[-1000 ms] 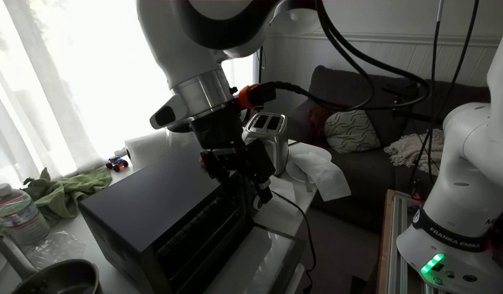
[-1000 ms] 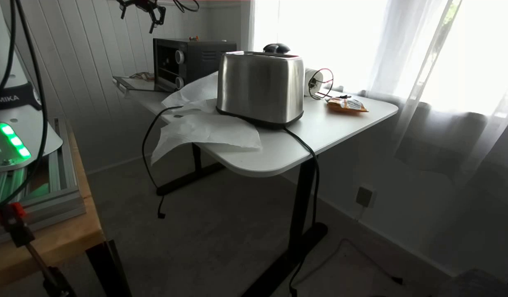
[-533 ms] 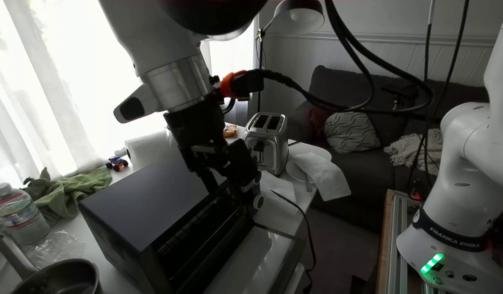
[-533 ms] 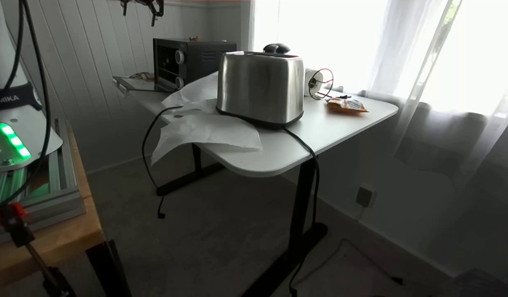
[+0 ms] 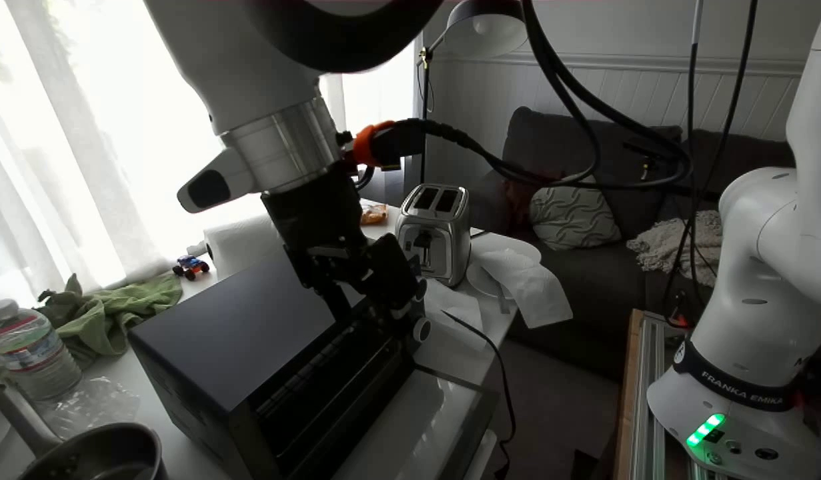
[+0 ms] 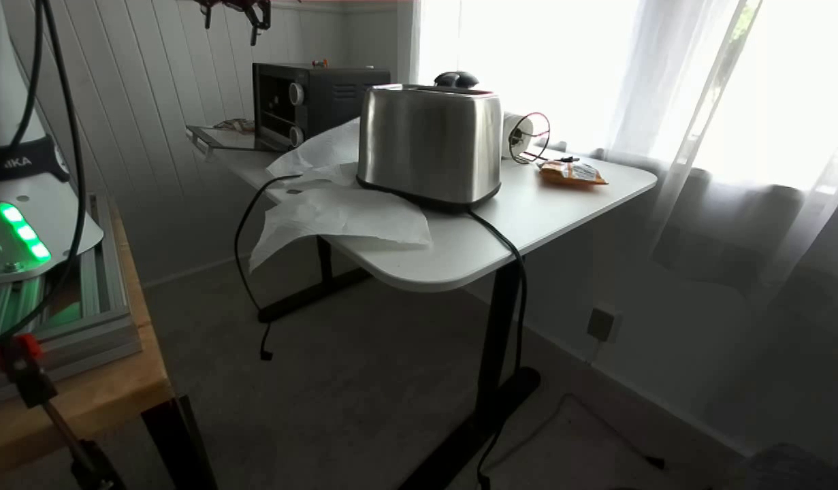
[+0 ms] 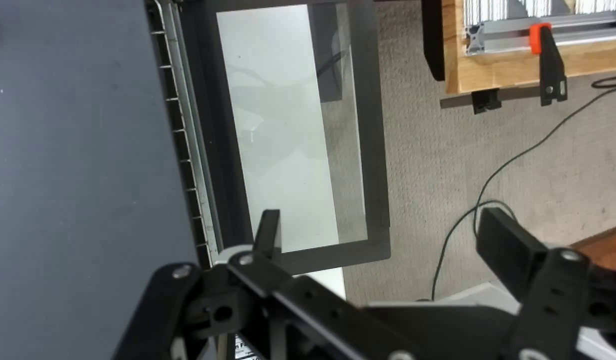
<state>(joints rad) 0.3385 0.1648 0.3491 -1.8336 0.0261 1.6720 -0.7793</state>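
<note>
My gripper (image 5: pixel 373 323) is open and holds nothing. It hangs tilted downward in front of and above a dark toaster oven (image 5: pixel 250 320), near the knob end; whether it touches the oven cannot be told. The oven's glass door (image 5: pixel 417 413) is folded down, leaving the front uncovered. In the wrist view the jaws stand wide apart, and the gripper (image 7: pixel 380 220) is over the door's near corner, with the oven top (image 7: pixel 77 175) on the left and the wire rack (image 7: pixel 180 130) showing at the opening. The gripper (image 6: pixel 231 33) appears at the top edge in an exterior view, above the oven (image 6: pixel 344 99).
A steel toaster (image 5: pixel 437 233) stands beyond the oven, with paper sheets (image 5: pixel 523 280) beside it. Behind the oven lie a paper towel roll (image 5: pixel 243 243), a toy truck (image 5: pixel 191 267) and a green cloth (image 5: pixel 110 320). A bottle (image 5: pixel 33 347) and pot (image 5: pixel 97 450) stand nearby. A cord (image 5: pixel 507 387) hangs off the table.
In an exterior view the gripper has shifted left across the oven, mostly in the earlier half second, uncovering the toaster front. Elsewhere it rose slightly. It stays open.
</note>
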